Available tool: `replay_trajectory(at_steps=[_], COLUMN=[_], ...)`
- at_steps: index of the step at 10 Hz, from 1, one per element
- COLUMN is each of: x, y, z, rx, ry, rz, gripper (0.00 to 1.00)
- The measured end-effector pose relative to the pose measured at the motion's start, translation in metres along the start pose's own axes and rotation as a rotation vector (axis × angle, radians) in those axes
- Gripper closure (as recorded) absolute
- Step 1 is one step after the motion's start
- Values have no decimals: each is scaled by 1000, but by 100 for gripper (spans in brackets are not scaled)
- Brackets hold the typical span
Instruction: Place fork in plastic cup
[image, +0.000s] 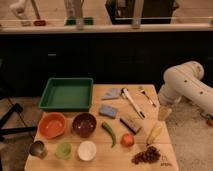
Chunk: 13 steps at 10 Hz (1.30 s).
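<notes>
Green tray (66, 94) far left, orange bowl (52, 125), maroon bowl (84, 124) beside it, pale green plastic cup (63, 149) near edge, white cup (87, 150), pale silvery fork (146, 96) far right, blue sponge (108, 110), green pepper (109, 133), cream gripper (164, 113) at right edge of tan table (116, 159), white arm (185, 85).

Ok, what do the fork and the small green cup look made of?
The fork: thin, pale silvery sheen, probably metal, though pale plastic is possible. The plastic cup: pale green, looks translucent, likely plastic. The gripper hangs open at the right edge of the table.
</notes>
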<state>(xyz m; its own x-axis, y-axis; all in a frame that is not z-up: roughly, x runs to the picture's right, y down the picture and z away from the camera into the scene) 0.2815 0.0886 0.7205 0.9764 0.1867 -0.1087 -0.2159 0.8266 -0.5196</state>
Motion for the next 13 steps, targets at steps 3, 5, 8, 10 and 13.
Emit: replay_trajectory(at_steps=[3,5,8,10,13], x=[-22,-26,-24,-27,-32], y=[-52,-61,-62,-64,-83], z=[34,48,49,52,87], rx=[-18,-38,-38,-26,57], ry=[-66,-93,-95,-106,-124], rz=[177,232,238,239,229], gripper=[20,20,20,20,20])
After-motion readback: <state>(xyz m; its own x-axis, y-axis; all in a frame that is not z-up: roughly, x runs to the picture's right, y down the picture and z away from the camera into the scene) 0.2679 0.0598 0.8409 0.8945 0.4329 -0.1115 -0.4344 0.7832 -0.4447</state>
